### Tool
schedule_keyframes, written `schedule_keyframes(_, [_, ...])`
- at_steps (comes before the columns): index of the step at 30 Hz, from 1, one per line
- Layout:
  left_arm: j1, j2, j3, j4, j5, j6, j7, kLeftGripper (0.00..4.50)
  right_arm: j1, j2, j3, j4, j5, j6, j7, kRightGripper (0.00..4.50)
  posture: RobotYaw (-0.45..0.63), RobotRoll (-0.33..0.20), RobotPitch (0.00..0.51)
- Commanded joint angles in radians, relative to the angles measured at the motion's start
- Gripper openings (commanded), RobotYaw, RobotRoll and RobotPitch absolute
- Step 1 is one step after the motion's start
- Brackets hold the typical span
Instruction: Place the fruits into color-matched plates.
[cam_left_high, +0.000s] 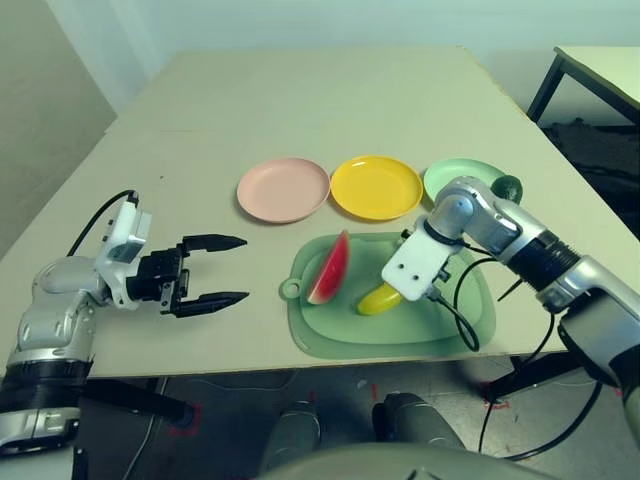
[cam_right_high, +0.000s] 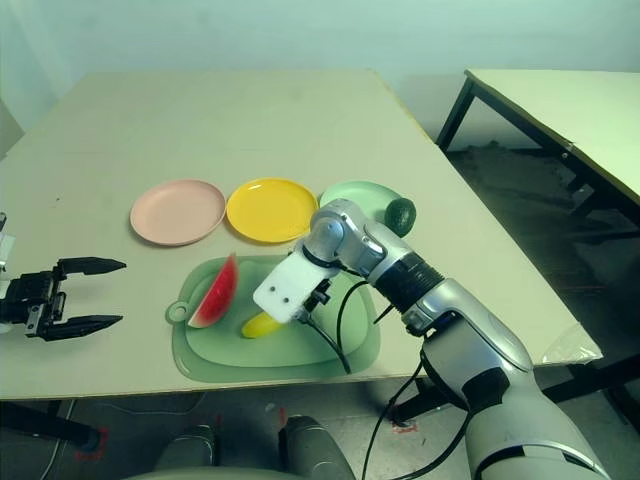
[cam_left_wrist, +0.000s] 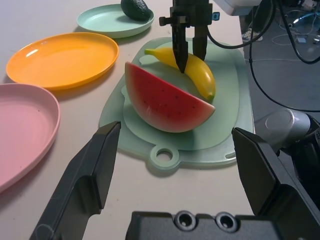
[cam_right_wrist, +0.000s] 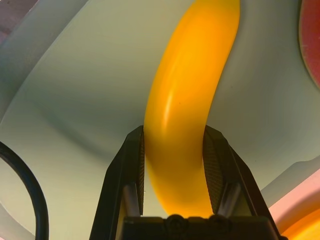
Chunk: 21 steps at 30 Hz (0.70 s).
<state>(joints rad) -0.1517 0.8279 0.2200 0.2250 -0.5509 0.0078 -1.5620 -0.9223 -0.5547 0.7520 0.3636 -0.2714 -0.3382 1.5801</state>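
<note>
Left claw: and here is the left claw, spread wide with nothing between its fingers, hovering at the left of the board, its tips pointing that way
Right claw: over on the other side, the right claw has its fingers pressed to both flanks of the banana, closed down as far as the fruit's width allows, a grip from either side
Banana: the curved yellow banana is in that grip, down at the green cutting board, right of the watermelon wedge and near it; whether it bears on the board just now, I cannot tell
Watermelon: the watermelon wedge sits on the board, red flesh showing, between the ring tab and the banana
Avocado: up at the right, the dark green avocado is on the mint green plate, over by its right side, a colour match right there
Plates: a tidy row beyond the board, pink plate at left, yellow plate in the middle, mint green plate at right, partly behind the right arm
Board: the green cutting board lies on the desk by the near edge, ring tab toward the left claw
</note>
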Motion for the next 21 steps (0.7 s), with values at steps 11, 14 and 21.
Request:
schedule_keyframes(11, [-0.083, -0.041, 0.057, 0.087, 0.008, 0.018, 0.174, 4.50, -0.328, 0.098, -0.153, 0.390, 0.002, -0.012, -0.096, 1.65, -0.04, 0.000, 0.029])
schedule_keyframes(14, [-0.098, -0.047, 0.050, 0.077, 0.033, 0.052, 0.262, 4.50, -0.416, 0.168, -0.163, 0.634, -0.058, -0.039, -0.278, 1.65, -0.03, 0.000, 0.030])
schedule_keyframes(21, [-0.089, -0.043, 0.042, 0.015, 0.040, 0.115, 0.342, 4.50, -0.463, 0.266, -0.170, 0.921, -0.151, -0.014, -0.578, 1.65, -0.01, 0.000, 0.034])
